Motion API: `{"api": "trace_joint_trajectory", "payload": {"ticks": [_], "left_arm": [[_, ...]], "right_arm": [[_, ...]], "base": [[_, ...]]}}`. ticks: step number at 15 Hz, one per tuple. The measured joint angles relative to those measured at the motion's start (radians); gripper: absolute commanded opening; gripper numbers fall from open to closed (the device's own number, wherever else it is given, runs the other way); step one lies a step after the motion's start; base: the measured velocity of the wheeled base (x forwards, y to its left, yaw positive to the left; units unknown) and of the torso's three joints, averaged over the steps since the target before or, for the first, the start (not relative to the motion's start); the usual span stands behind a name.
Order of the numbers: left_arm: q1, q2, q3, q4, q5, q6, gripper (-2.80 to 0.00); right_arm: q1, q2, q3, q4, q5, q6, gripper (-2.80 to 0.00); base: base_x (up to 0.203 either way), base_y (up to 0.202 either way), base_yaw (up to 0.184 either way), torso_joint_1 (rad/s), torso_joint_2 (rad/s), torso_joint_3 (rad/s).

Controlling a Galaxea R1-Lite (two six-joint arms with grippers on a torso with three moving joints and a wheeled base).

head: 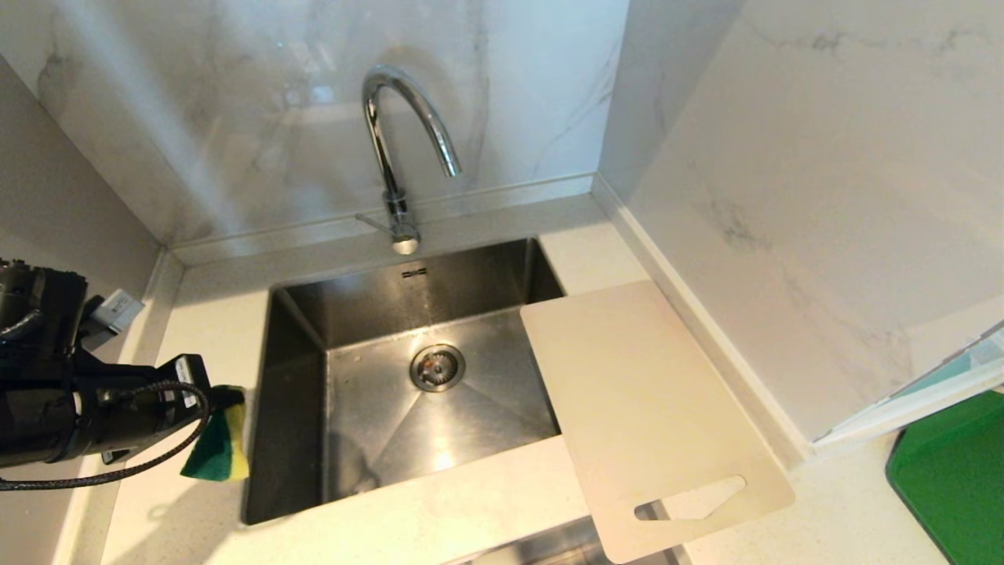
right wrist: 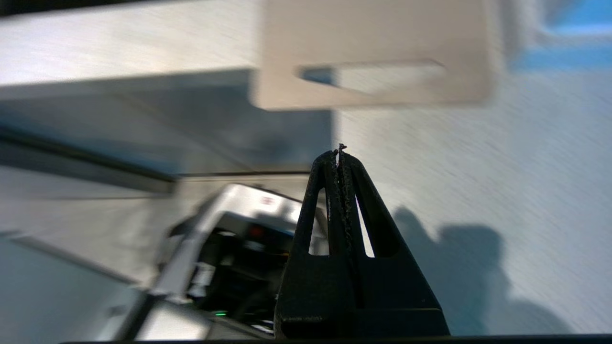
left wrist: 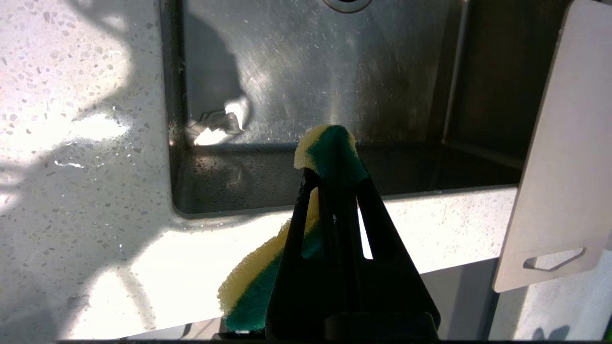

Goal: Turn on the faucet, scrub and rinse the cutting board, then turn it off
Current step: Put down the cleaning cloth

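Observation:
The chrome gooseneck faucet (head: 396,141) stands behind the steel sink (head: 298,369), its thin lever (head: 371,222) pointing left; no water runs. The pale beige cutting board (head: 639,416) lies flat on the counter right of the sink, one edge over the basin, handle slot (head: 690,498) at the near end. My left gripper (head: 223,428) hovers over the counter left of the sink, shut on a yellow-and-green sponge (left wrist: 330,153). My right gripper (right wrist: 340,155) is out of the head view, shut and empty, held well above counter height, near the cutting board's (right wrist: 377,52) slotted end.
A dark green mat (head: 953,479) lies on the counter at the far right. Marble walls close in behind and to the right of the sink. The drain (head: 437,367) sits in the middle of the basin. Part of the robot's base (right wrist: 224,258) shows under the right gripper.

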Motion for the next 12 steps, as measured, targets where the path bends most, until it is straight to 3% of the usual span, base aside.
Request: {"api": "trace_joint_trajectory", "payload": {"ticks": [2, 5, 7, 9, 10, 12], "left_arm": [[0.0, 0.001, 0.008, -0.017, 0.0, -0.002, -2.8], [0.0, 0.005, 0.018, -0.045, -0.001, -0.001, -2.8], [-0.001, 0.009, 0.019, -0.049, -0.001, -0.004, -2.8], [-0.001, 0.009, 0.027, -0.051, -0.002, -0.006, -2.8], [-0.001, 0.01, 0.034, -0.06, -0.003, -0.006, -2.8], [-0.006, 0.02, 0.039, -0.087, -0.003, -0.004, -2.8]], "right_arm": [[0.004, -0.039, 0.108, -0.096, -0.188, -0.018, -2.8], [0.005, -0.066, 0.216, -0.348, -0.439, -0.014, -2.8], [0.005, -0.073, 0.229, -0.343, -0.449, -0.022, -2.8], [0.005, -0.077, 0.233, -0.224, -0.452, 0.041, -2.8], [0.005, -0.077, 0.234, -0.222, -0.47, 0.087, -2.8], [0.029, -0.076, 0.235, -0.225, -0.474, 0.098, -2.8]], "base": [[0.0, 0.0, 0.0, 0.0, 0.0, 0.0], [0.0, 0.0, 0.0, 0.0, 0.0, 0.0], [0.0, 0.0, 0.0, 0.0, 0.0, 0.0], [0.0, 0.0, 0.0, 0.0, 0.0, 0.0], [0.0, 0.0, 0.0, 0.0, 0.0, 0.0], [0.0, 0.0, 0.0, 0.0, 0.0, 0.0]]}}
